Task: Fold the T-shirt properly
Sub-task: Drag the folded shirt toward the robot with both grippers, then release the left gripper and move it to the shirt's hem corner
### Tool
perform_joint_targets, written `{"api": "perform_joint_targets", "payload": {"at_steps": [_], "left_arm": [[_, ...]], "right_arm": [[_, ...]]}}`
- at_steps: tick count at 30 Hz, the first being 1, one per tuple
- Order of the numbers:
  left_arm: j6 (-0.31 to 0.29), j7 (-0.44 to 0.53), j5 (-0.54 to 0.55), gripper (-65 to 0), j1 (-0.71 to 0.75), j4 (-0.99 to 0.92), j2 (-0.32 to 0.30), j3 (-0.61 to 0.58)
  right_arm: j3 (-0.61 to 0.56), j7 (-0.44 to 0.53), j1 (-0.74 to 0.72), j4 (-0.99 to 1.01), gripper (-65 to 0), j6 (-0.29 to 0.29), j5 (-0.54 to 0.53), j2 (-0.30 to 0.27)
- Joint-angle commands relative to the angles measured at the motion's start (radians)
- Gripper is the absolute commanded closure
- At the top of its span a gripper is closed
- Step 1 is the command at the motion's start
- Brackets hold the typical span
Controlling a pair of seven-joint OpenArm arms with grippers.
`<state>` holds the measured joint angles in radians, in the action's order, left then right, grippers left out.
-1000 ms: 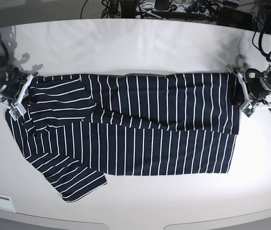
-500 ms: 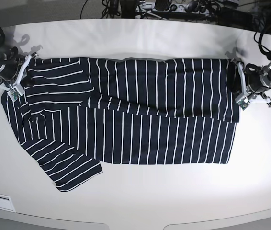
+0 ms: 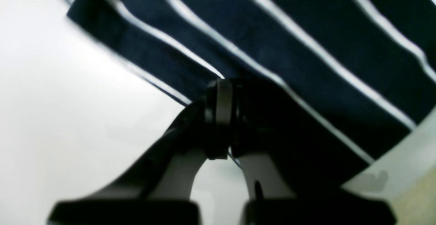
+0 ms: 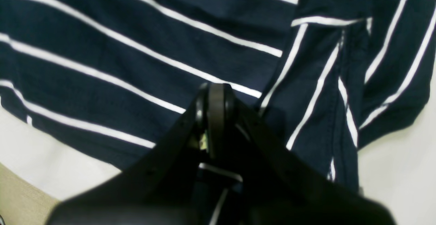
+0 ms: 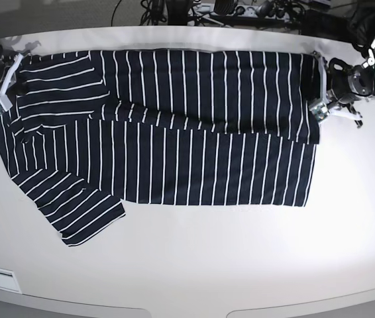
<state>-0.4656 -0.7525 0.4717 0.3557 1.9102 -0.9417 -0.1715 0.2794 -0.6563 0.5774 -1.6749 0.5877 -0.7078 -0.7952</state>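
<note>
1. I see the T-shirt (image 5: 174, 132) held up stretched between both pincers over the far half of the white counter (image 5: 194, 265), long axis running left-right in the base view, navy with thin white stripes.
2. Its far strip is doubled over onto the body. One sleeve (image 5: 75, 212) sticks out toward the near-left in the base view.
3. Right pincer (image 5: 5, 83) sits at the shirt's left end in the base view. In the right wrist view the pincer (image 4: 216, 116) is clamped shut on a fold of the striped fabric (image 4: 136, 64).
4. Left pincer (image 5: 321, 93) sits at the shirt's right end in the base view. In the left wrist view the pincer (image 3: 221, 119) is closed on the cloth edge (image 3: 272, 47); that view is blurry.
5. Cables (image 5: 240, 10) run behind the counter's far edge.
</note>
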Motion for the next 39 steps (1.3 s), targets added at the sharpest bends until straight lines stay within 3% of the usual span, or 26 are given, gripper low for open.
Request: {"api": "perform_joint_targets", "payload": {"at_steps": [1,11,15,17,27,34,39], "left_arm": [[-0.032,-0.045,0.014,0.0,0.018,0.023,-0.009,-0.010],[0.014,-0.063,-0.095,0.0,0.030,0.050,-0.009,-0.010],[0.047,-0.115,-0.146,0.0,0.030,0.050,-0.009,-0.010],[0.075,-0.117,-0.175,0.0,0.030,0.050,-0.009,-0.010],[0.239,-0.109,-0.187,0.0,0.029,0.050,-0.009,-0.010],[0.247,-0.112,-0.184,0.0,0.029,0.071,-0.009,-0.010],[0.291,-0.113,-0.188,0.0,0.029,0.143,-0.009,-0.010]], "right_arm": [[0.018,-0.001,0.007,-0.008,0.0,-0.001,-0.001,-0.023],[0.023,-0.041,0.029,-0.013,0.0,-0.005,0.010,-0.022],[0.023,-0.048,0.029,-0.039,0.0,-0.098,0.088,-0.022],[0.023,-0.048,0.029,-0.050,0.0,-0.106,0.081,-0.022],[0.023,-0.049,0.029,-0.126,0.0,-0.159,0.065,-0.022],[0.023,-0.036,0.026,-0.126,0.0,-0.162,0.064,-0.022],[0.023,-0.014,0.026,-0.126,0.0,-0.173,0.063,-0.022]]}}
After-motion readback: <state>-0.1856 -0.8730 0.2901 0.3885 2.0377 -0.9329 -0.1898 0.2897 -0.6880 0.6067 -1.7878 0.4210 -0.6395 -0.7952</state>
